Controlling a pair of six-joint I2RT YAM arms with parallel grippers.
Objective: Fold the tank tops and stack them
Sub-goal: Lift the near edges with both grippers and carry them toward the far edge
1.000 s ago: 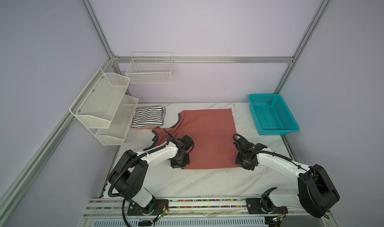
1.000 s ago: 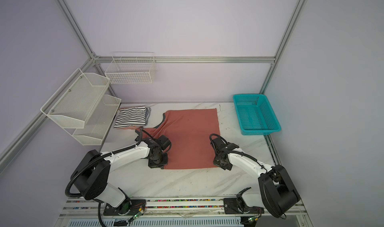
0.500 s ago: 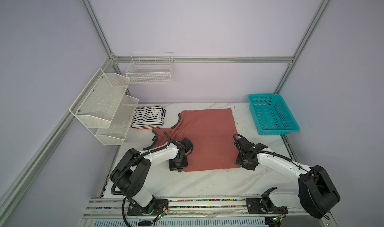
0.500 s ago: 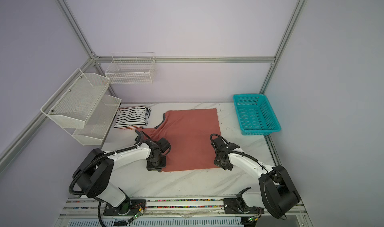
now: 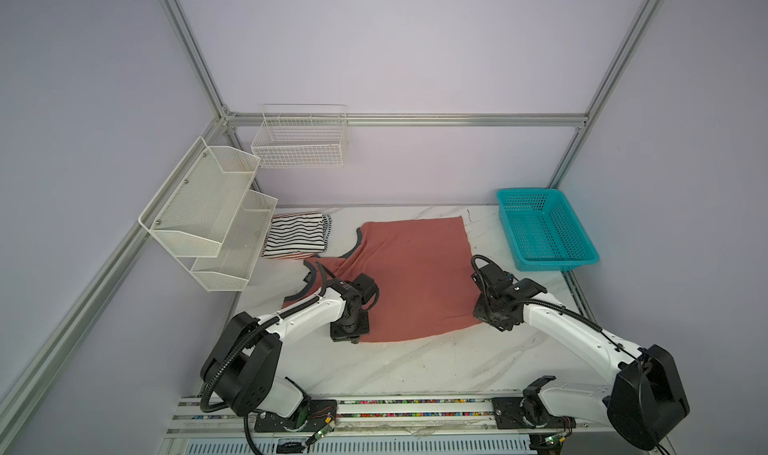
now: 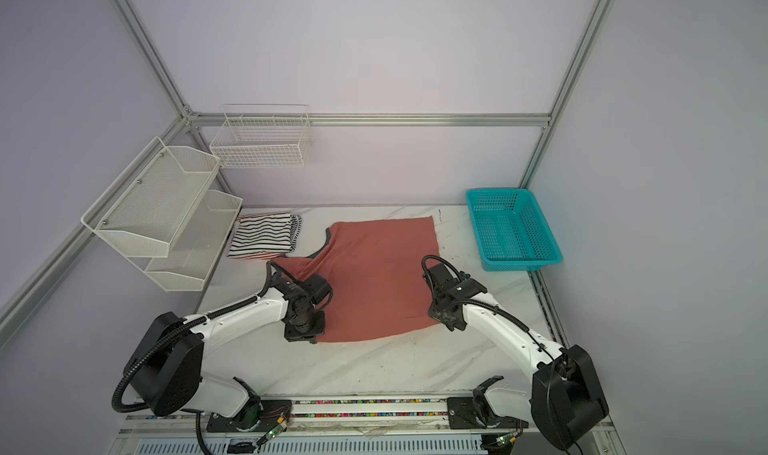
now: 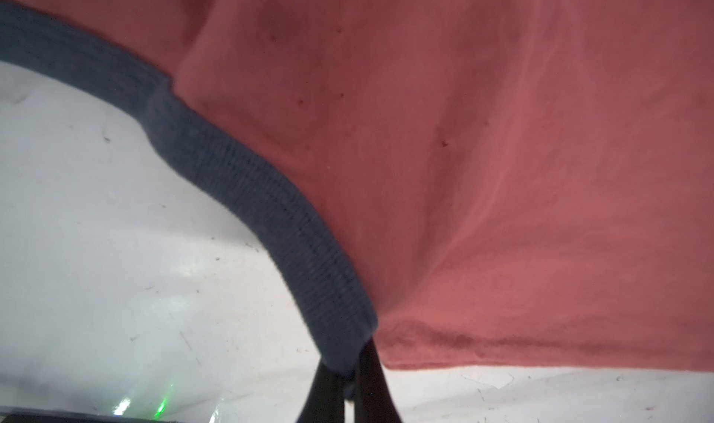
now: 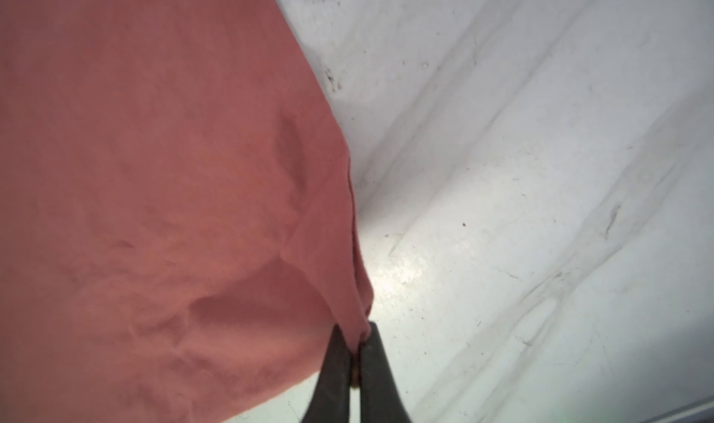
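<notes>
Broadly, the marble worktop (image 5: 415, 369) carries one job underway and one that looks done. The salmon-red tank top (image 5: 415, 274) lies spread flat and unfolded across the middle, straps toward the left edge and hem toward the right. Its far side runs close to the worktop's far edge.

The turquoise basket (image 5: 557, 261) sits empty in the far right corner, apart from the cloth. A white mesh rack (image 5: 208, 224) overhangs the left edge. Beneath it, in the far left corner, rests the striped pile (image 5: 297, 234). It is neatly folded, black-and-white stripes on top, with a reddish edge peeking out below. It lies just beside the salmon straps.

The left gripper (image 7: 353, 367) has its jaws pinched tight on the grey-blue armhole trim (image 7: 239, 193), at the garment's near edge. The right gripper (image 8: 355, 336) has its jaws clamped on the near right hem corner.

Judging by this, the salmon top's first fold is only starting; folding and stacking it remain. Bare worktop lies along the near edge and toward the basket. Room is tightest at the far edge and beside the pile.
</notes>
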